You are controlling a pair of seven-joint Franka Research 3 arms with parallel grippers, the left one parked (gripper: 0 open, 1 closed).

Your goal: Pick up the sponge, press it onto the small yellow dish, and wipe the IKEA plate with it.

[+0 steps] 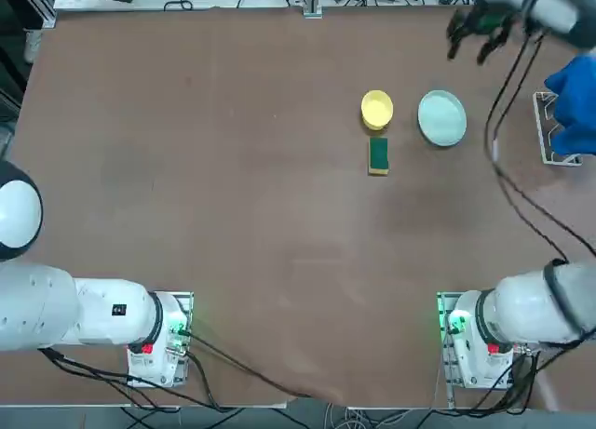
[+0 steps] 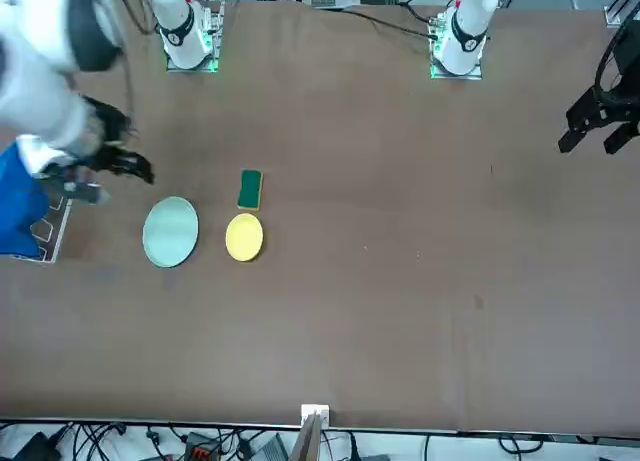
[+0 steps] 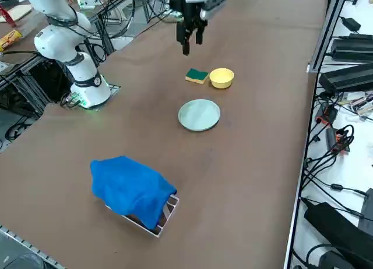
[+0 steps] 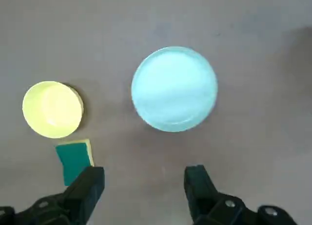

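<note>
Three task things lie together on the brown table (image 1: 233, 215): the sponge (image 1: 377, 155), green side up, just beside the small yellow dish (image 1: 376, 110), and the IKEA plate (image 1: 441, 118) close by on the dish's other side. No brand mark or writing on them is readable. The right gripper (image 4: 145, 183) hangs in the air above them, jaws wide and holding nothing. A blue cloth (image 3: 131, 190) drapes over a small rack near the table's edge.

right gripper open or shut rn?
Open. The right gripper hangs above the table with its fingers spread wide, holding nothing; the sponge lies untouched below.
</note>
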